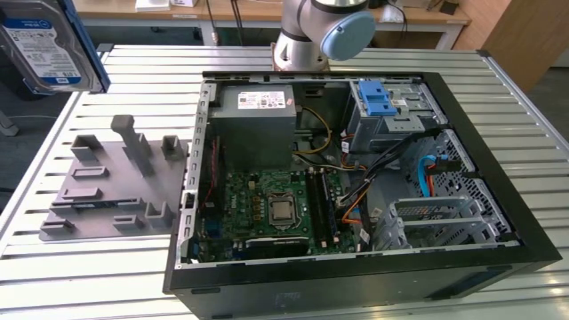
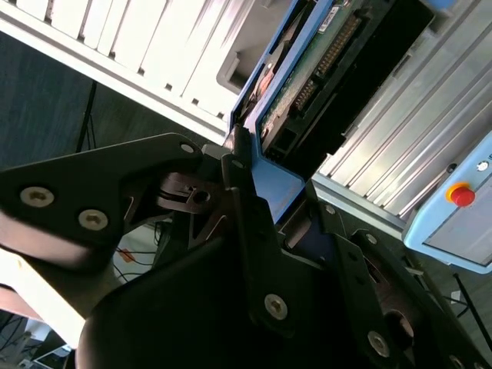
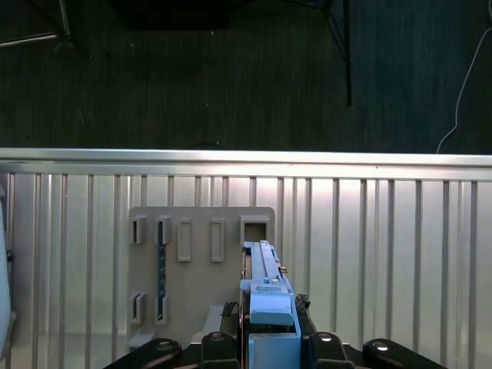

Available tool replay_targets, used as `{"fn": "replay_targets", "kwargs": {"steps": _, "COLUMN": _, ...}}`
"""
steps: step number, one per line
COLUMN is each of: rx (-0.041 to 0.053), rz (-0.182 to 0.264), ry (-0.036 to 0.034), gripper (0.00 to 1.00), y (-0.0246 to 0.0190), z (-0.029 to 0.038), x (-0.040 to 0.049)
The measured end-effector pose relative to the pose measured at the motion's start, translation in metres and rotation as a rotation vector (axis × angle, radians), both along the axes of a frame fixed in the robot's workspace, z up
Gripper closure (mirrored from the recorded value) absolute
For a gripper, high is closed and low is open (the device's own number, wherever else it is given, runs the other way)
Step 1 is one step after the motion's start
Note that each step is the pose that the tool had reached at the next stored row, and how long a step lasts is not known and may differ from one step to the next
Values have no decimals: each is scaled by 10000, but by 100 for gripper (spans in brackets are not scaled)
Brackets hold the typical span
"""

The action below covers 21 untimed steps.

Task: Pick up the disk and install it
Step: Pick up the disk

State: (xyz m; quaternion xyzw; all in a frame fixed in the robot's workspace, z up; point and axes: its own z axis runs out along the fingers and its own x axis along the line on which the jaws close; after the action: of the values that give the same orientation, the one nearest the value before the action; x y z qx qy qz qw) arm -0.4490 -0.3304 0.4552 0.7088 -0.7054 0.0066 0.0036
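With gripper (image 3: 267,309) clamped on the disk (image 1: 46,47), hung mid-carry above the fixture (image 1: 106,183); likely needed squaring to the drive cage (image 1: 404,121).

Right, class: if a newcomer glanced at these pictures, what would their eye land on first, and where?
The open black computer tower case lying on its side on the slatted metal table, green motherboard exposed. Next, the dark metal disk with blue-and-white label and blue side rails, clamped in the jaws, aloft at the exterior view's upper left. A grey plastic fixture plate lies beside the case.
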Motion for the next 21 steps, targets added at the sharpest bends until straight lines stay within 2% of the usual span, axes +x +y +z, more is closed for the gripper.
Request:
{"fn": "replay_targets", "kwargs": {"steps": 13, "rx": 13, "rz": 0, "ry": -1, "gripper": 64, "y": 0, "z": 173, "x": 0}}
{"fn": "replay_targets", "kwargs": {"steps": 21, "rx": 13, "rz": 0, "ry": 1, "gripper": 64, "y": 0, "z": 178, "x": 8}}
